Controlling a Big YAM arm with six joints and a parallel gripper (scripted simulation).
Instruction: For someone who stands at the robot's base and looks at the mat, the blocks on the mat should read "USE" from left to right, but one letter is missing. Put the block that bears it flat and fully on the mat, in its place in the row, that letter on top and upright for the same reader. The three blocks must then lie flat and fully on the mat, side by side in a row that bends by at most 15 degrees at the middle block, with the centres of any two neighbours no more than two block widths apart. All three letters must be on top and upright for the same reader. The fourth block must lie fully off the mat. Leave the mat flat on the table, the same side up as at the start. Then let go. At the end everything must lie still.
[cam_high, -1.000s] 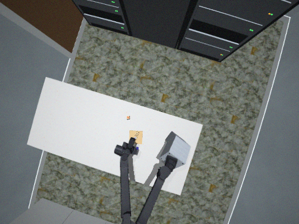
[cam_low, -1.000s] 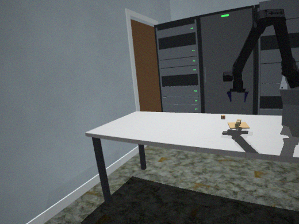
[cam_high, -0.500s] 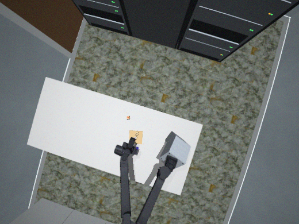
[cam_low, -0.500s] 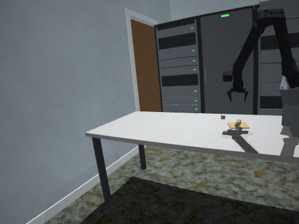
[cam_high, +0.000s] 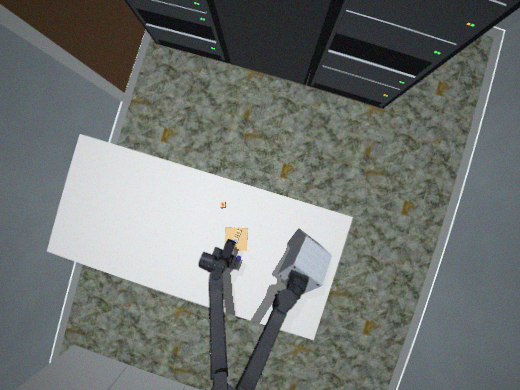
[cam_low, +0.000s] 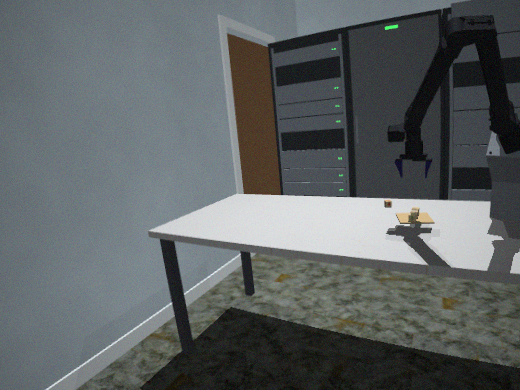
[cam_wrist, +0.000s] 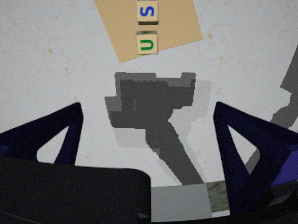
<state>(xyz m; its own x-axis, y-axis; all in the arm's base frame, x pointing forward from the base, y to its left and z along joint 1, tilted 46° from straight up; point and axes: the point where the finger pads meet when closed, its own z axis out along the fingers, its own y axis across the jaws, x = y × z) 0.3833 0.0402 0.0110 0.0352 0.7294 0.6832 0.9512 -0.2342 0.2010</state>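
Observation:
A tan mat (cam_wrist: 147, 8) lies on the white table; it also shows in the overhead view (cam_high: 237, 238) and in the side view (cam_low: 415, 218). A fourth, orange block (cam_high: 223, 204) lies off the mat, further out on the table; it also shows in the side view (cam_low: 387, 203). My gripper (cam_wrist: 148, 109) (cam_low: 413, 167) is open and empty, well above the table and just short of the mat.
A grey box on a second arm (cam_high: 305, 260) stands on the table to the right of the mat. Server racks (cam_low: 350, 105) and a brown door (cam_low: 255, 115) stand behind the table.

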